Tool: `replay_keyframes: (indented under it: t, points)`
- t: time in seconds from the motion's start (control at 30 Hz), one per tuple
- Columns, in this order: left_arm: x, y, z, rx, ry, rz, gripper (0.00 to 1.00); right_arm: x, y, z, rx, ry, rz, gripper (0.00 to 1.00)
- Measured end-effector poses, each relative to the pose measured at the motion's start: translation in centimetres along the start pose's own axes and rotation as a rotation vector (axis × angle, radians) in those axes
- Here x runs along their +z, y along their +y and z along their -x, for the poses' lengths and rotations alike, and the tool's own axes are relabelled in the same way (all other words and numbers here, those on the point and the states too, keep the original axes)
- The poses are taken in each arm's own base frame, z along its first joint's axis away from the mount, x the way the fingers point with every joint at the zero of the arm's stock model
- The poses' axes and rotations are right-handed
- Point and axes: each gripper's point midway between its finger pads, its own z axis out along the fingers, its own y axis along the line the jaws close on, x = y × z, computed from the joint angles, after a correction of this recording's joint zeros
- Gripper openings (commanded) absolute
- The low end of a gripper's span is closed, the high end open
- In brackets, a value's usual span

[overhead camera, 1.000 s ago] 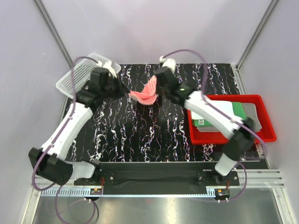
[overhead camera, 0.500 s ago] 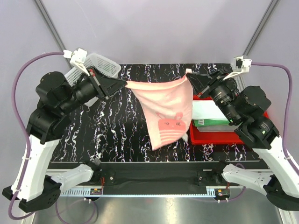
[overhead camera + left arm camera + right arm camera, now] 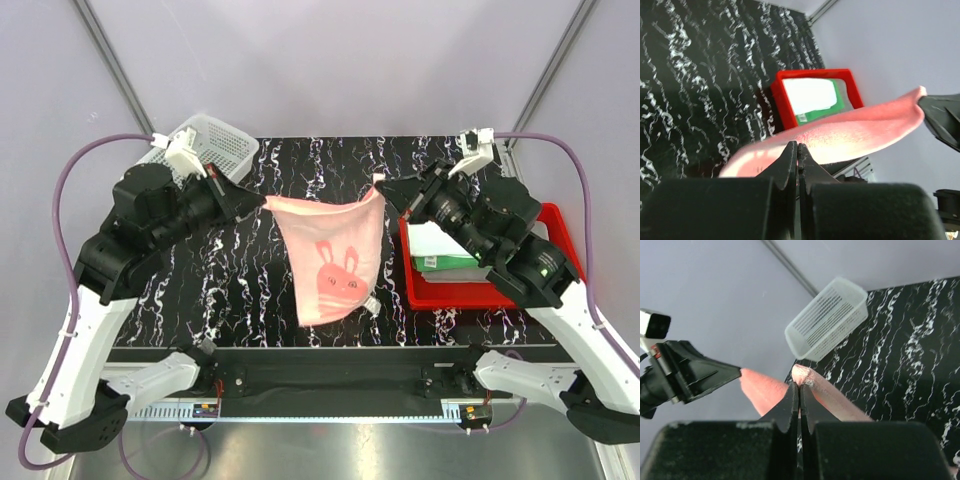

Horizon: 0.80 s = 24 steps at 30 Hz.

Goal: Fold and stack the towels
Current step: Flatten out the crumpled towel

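- Our left claw (image 3: pixel 261 200) pinches one top corner of the pink towel (image 3: pixel 330 262).
- Our right claw (image 3: pixel 381 185) pinches the other corner.
- The towel hangs down below both claws.

A robot lab cell: plain grey panels (image 3: pixel 330 60) and metal struts (image 3: pixel 108 58) enclose the black marbled table (image 3: pixel 240 290).

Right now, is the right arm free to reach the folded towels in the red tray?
Probably not: the right gripper is shut on a corner of the pink towel, stretched to the left gripper.
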Motion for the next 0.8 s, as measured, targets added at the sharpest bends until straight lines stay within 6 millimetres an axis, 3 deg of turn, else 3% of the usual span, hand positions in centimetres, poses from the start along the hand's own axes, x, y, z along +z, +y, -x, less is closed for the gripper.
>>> replay_keyframes:
  t: [0.23,0.37,0.47,0.63,0.8]
  points:
    - [-1.6,2.5,-3.1,-0.026,0.036,0.051,0.00,-3.5,-1.0,-4.1,0.104,0.147,0.021,0.00]
    - [-3.1,2.3,-4.2,-0.038,0.039,0.021,0.00,-5.3,-1.8,-5.9,0.151,0.207,0.004,0.00]
    - [-3.4,1.9,-4.1,-0.035,0.034,0.000,0.00,-5.4,-1.9,-6.0,0.160,0.216,-0.006,0.00]
    - [-0.3,3.2,-3.4,-0.014,0.062,0.085,0.00,-2.9,-2.6,-4.9,0.114,0.178,-0.086,0.00]
    - [5.7,7.2,-0.2,-0.008,0.058,0.232,0.00,3.4,-4.9,-2.8,-0.055,0.088,-0.245,0.00]
